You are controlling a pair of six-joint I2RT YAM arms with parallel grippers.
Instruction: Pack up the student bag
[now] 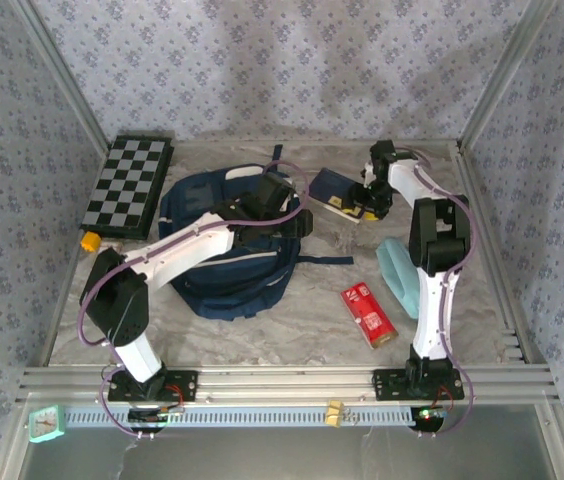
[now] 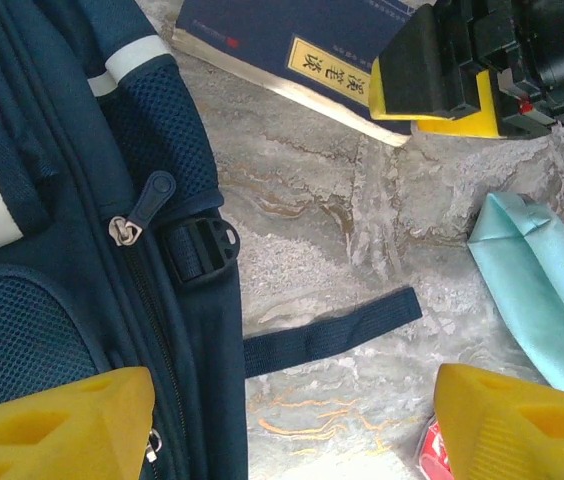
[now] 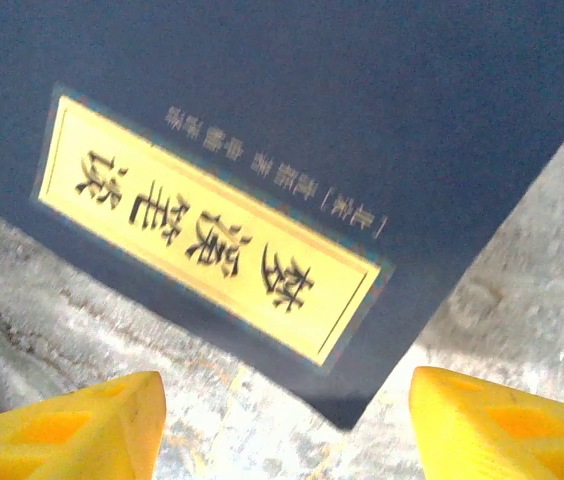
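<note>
From above, beyond the near rail [image 1: 282,380], the student bag [image 1: 247,285] lay left of centre with the left gripper [image 1: 274,190] over its far right side. The right gripper [image 1: 367,200] stood at the navy booklet [image 1: 328,185] just right of the bag's far end, and a pale blue pouch [image 1: 394,268] and red packet [image 1: 368,312] lay nearer on the right. In the left wrist view, its yellow fingers [image 2: 57,420] were spread wide on nothing, above the bag's zip pull [image 2: 149,195], and the zip looked closed. In the right wrist view, the fingers [image 3: 72,425] were equally wide and empty, straddling one corner of the booklet. The booklet lay flat, so a good pick likely meant lowering squarely onto that corner edge and levering it up, with the zip opened first.
</note>
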